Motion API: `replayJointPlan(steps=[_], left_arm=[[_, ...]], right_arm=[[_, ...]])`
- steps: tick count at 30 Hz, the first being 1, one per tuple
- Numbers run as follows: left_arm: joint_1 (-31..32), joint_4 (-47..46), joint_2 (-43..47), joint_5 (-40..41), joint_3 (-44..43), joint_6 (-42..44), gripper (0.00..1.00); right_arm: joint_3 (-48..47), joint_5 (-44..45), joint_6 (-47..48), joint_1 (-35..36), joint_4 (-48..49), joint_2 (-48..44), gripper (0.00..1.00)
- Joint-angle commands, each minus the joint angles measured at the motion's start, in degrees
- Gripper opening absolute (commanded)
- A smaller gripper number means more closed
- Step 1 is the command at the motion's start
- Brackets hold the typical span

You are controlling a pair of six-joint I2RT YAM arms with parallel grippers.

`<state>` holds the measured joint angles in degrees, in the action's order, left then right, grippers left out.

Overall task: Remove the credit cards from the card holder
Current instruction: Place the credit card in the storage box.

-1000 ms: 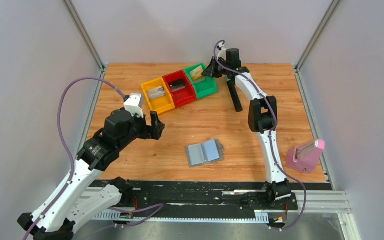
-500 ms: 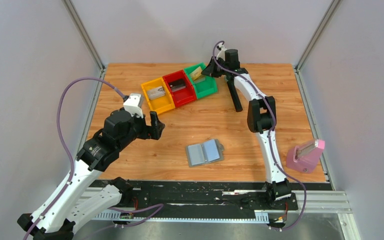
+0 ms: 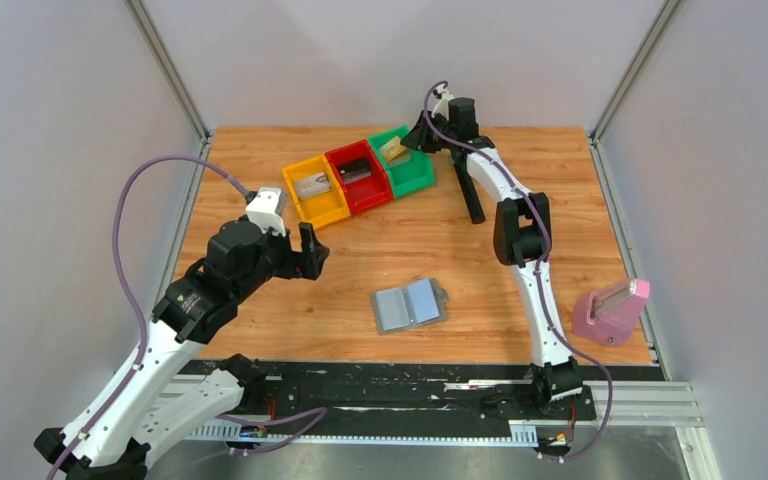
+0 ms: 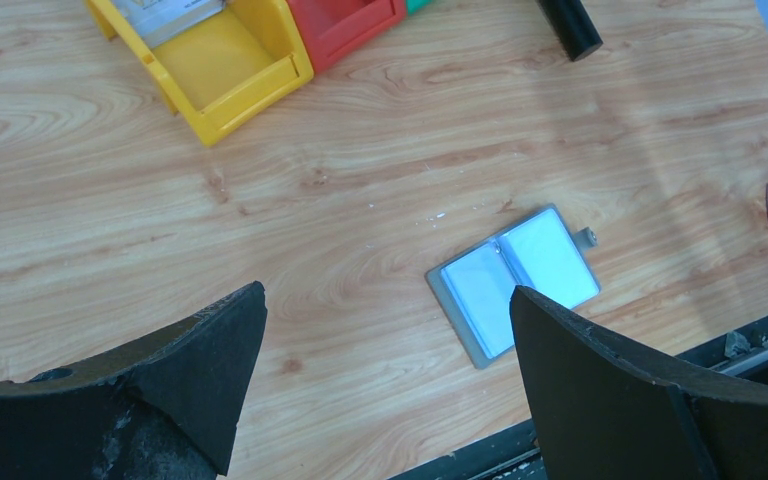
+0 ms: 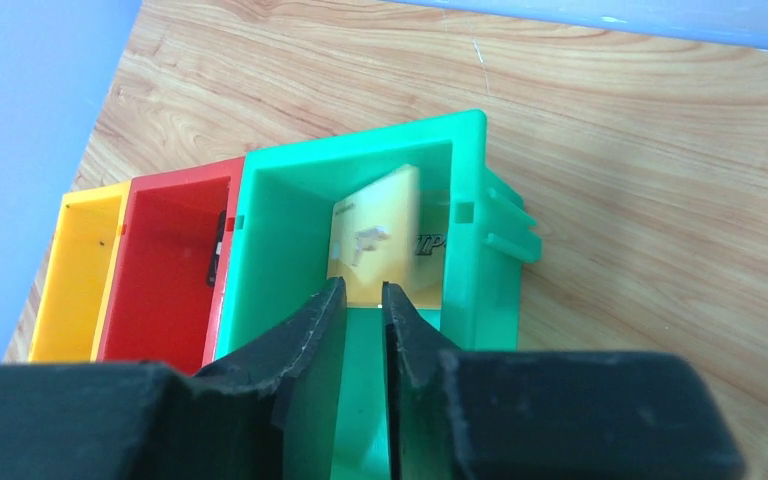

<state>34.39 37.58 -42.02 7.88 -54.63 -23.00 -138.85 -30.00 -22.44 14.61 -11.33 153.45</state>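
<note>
A thin tan card (image 5: 375, 235) is leaning inside the glossy green bin (image 5: 260, 260), under the barely-parted, empty right gripper (image 5: 363, 290); the left gripper (image 4: 388, 295) is gaping, empty.

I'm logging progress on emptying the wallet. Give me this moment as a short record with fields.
flat grey-blue bifold card holder: lying open on the wooden table
green plastic bin: tan-gold card tilted inside
yellow plastic bin: whitish-silver card inside
right gripper: over the green bin, jaws slightly apart, nothing between them
left gripper: wide open, empty, above the table
</note>
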Motion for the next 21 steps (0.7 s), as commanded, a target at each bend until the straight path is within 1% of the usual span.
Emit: replayJointPlan(steps=[1,7,12,15,19,21], left_arm=[[-0.25,-0.67,0.63,0.70,-1.18,0.87,1.00],[-0.26,-0.59,0.80,0.85,-1.15,0.81,1.00],[-0.18,-0.72,0.22,0.57,-1.16,0.56,1.00],[-0.19,0.35,-0.73,0.55,-1.64,-0.16,1.00],[-0.24,1.28,-1.74,-0.12,-2.03,-0.58,1.00],[-0.18,1.41,-1.71,0.09,-2.20,-0.26,1.00]], right_arm=[[-2.42,1.71,0.01,0.28,1.84,-0.22,0.24],[-2.40,2.31,0.36,0.26,1.75,-1.82,0.25],[-1.97,2.40,0.22,0.29,0.40,-5.62,0.25],[2.04,2.78,-0.07,0.32,-0.44,-10.33,0.25],[10.16,4.09,0.88,0.73,-1.85,-18.39,0.26],[15.47,5.15,0.73,1.24,-2.89,-23.66,0.29]])
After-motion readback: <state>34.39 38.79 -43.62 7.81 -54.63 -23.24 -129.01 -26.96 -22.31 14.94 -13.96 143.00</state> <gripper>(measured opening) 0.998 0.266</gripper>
